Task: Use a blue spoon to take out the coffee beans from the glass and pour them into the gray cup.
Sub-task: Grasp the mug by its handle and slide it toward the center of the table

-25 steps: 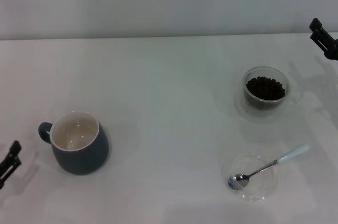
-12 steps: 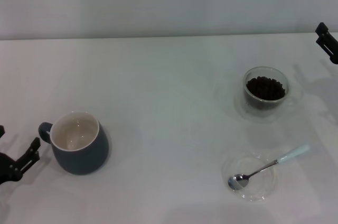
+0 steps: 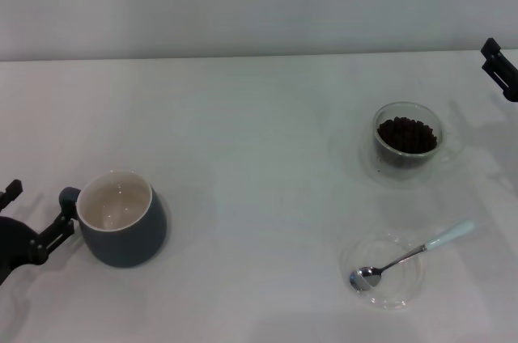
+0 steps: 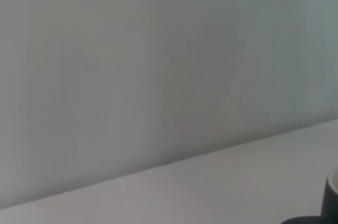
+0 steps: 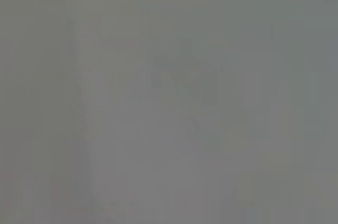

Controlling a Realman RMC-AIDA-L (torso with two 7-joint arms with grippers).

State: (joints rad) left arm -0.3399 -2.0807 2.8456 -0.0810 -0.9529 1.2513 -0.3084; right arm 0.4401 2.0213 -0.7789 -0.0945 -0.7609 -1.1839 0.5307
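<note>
The gray cup stands at the front left, its cream inside bare and its handle turned toward my left gripper. That gripper is open, and one fingertip lies close beside the handle. An edge of the cup also shows in the left wrist view. The glass with the coffee beans stands at the right. The blue spoon lies across a clear saucer nearer the front. My right gripper hangs at the far right edge, behind and right of the glass.
The white table runs back to a plain wall. The right wrist view shows only a grey blur.
My left gripper has come in from the front left corner to beside the cup's handle. My right gripper has drifted slightly toward the right edge.
</note>
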